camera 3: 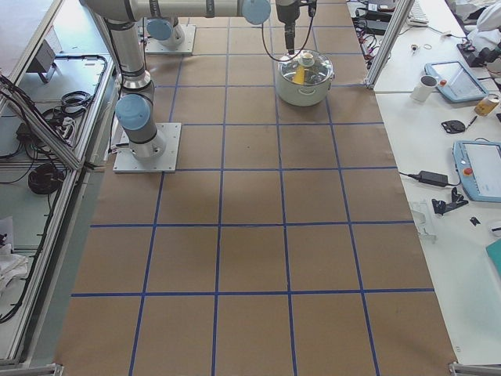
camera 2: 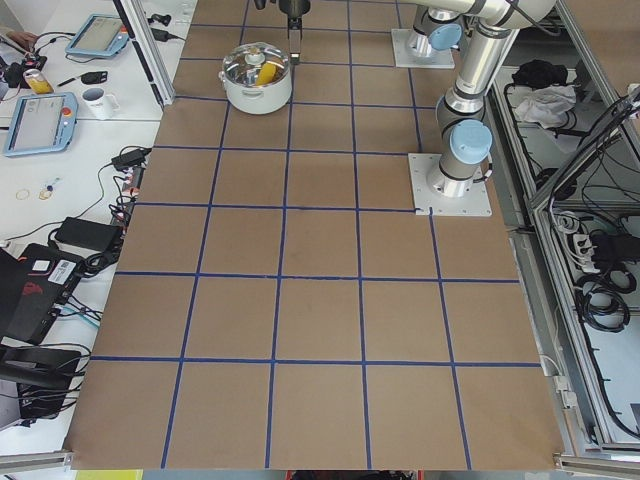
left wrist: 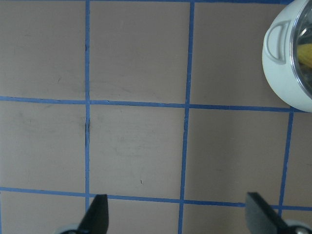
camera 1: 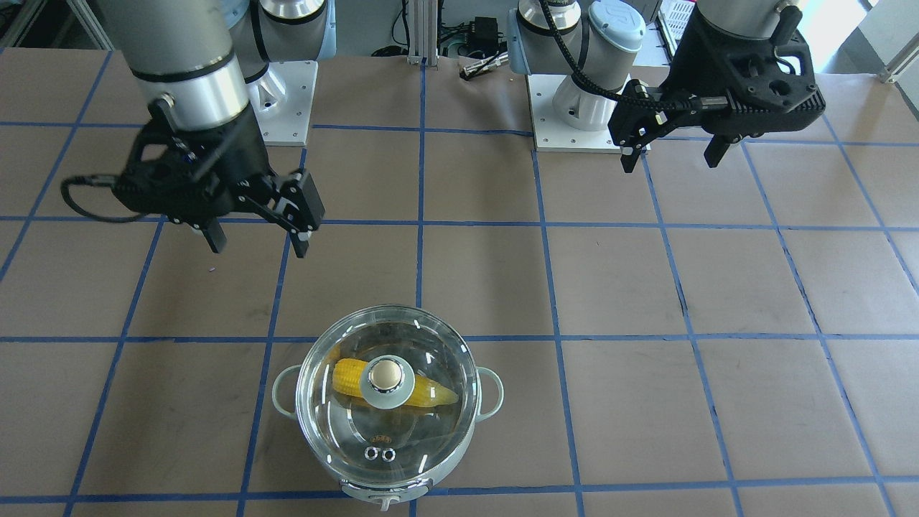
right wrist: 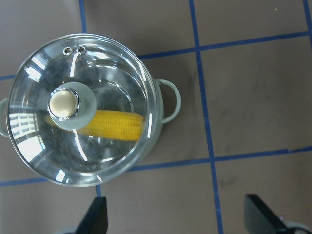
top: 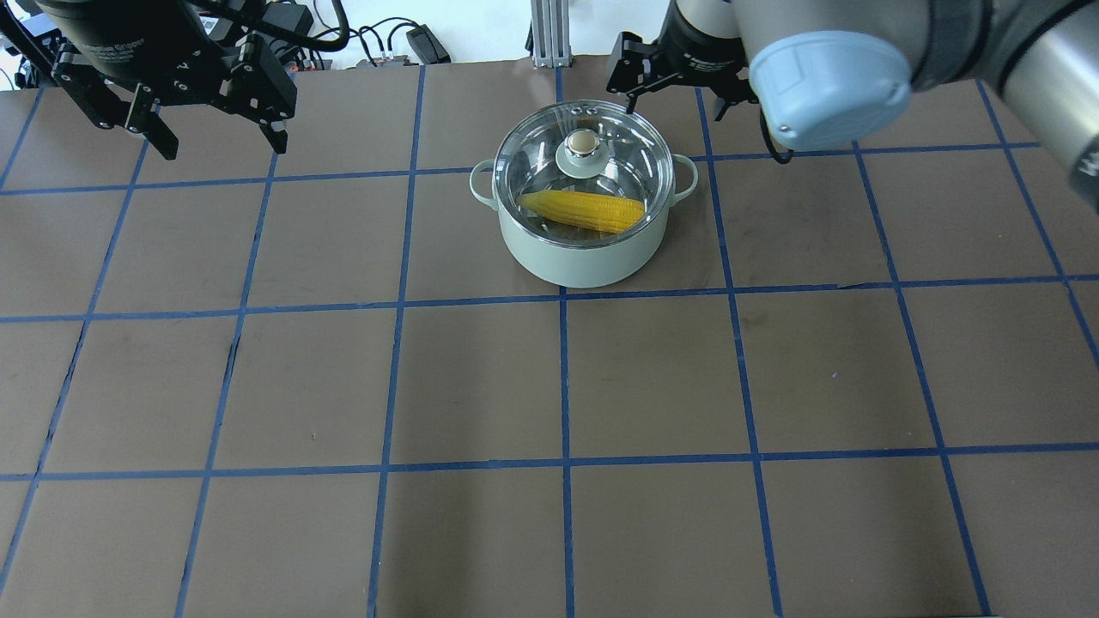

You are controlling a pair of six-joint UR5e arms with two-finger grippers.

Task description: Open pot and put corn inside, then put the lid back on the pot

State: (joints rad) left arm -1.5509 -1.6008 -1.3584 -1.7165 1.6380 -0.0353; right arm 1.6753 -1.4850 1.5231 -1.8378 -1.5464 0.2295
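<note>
The pale mint-green pot [camera 1: 491,393] stands on the brown table, near the operators' edge. The clear glass lid [camera 1: 388,375] with its gold knob sits closed on the pot. The yellow corn [camera 1: 348,377] lies inside and shows through the glass; it also shows from overhead [top: 584,212]. My right gripper [camera 1: 257,245] hangs open and empty above the table, beside the pot on the robot's side. In the right wrist view the lid [right wrist: 80,109] lies just beyond the open fingers [right wrist: 95,217]. My left gripper [camera 1: 670,161] is open and empty, far off to the side; the pot [left wrist: 285,63] is at its view's top right corner.
The table is brown with a blue tape grid. Both arm base plates [camera 1: 287,93] [camera 1: 567,118] sit at the robot's side. Past the table's far edge stands a side bench with tablets and a mug [camera 2: 100,100], behind an aluminium post [camera 2: 140,50].
</note>
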